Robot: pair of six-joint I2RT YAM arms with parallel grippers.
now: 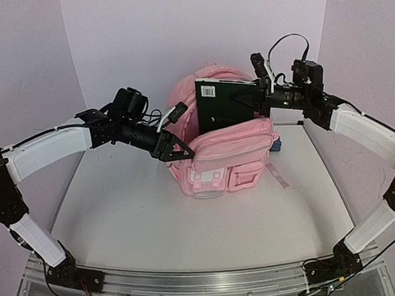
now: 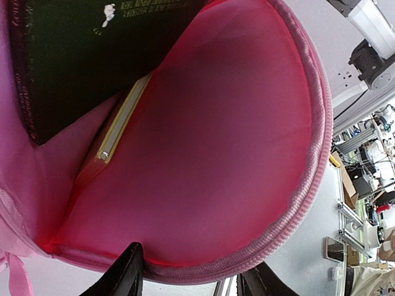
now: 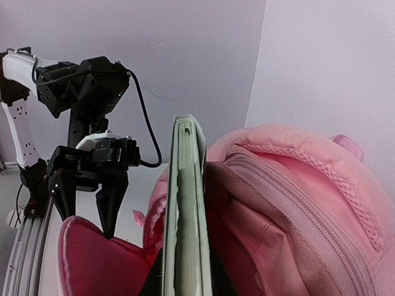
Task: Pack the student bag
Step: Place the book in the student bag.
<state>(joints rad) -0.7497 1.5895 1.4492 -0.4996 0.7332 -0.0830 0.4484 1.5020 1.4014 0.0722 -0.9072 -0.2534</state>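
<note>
The student bag, a large light-pink backpack, stands upright mid-table with its main compartment unzipped. My right gripper is shut on a dark green book, held upright with its lower part down in the opening. In the right wrist view the book shows edge-on between my fingers. My left gripper is open and straddles the rim of the front panel, which leans forward. The left wrist view shows the red-pink lining, the zip rim between my fingers, and the dark book.
A second book with a yellow edge sits inside the bag against the lining. A small blue thing lies behind the bag's right side. A pink strap trails on the table. Walls close the table at the back and both sides.
</note>
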